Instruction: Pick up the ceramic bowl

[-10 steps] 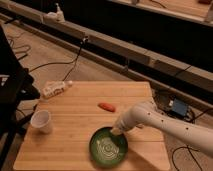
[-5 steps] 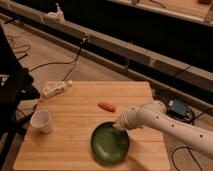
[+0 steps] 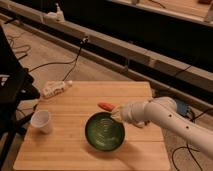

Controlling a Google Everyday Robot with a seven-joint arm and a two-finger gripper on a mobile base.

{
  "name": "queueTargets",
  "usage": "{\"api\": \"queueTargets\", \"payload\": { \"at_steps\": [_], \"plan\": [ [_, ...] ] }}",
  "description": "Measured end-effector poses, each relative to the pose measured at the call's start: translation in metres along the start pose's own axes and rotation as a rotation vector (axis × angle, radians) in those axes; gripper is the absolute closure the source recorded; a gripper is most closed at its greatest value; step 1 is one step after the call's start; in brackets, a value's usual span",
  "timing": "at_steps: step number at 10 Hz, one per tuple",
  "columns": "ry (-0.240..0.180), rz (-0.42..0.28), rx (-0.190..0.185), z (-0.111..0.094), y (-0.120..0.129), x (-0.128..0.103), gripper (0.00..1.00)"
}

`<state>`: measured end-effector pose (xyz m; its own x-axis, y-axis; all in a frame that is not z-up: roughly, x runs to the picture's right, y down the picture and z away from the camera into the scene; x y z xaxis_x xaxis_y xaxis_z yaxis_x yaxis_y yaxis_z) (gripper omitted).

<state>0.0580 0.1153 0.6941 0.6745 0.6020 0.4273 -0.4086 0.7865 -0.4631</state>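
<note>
The ceramic bowl (image 3: 105, 131) is dark green with pale rings inside. It is over the front middle of the wooden table (image 3: 65, 152), tilted a little, with a shadow under its right side. My gripper (image 3: 118, 114) is at the bowl's far right rim and is shut on it. The white arm (image 3: 165, 117) reaches in from the right.
A small white cup (image 3: 42, 121) stands at the table's left. An orange-red item (image 3: 105, 106) lies just behind the bowl. A white bottle lies at the back left corner. A black chair (image 3: 12, 85) stands left; cables cross the floor.
The bowl has risen off the table and shifted slightly back and left with the gripper on its rim. The arm has drawn upward.
</note>
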Motion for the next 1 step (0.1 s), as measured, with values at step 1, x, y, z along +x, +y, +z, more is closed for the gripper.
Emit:
{"api": "queueTargets", "payload": {
  "at_steps": [1],
  "plan": [
    [-0.017,-0.018,-0.001,-0.0101,0.001,-0.0066,1.0]
  ]
}}
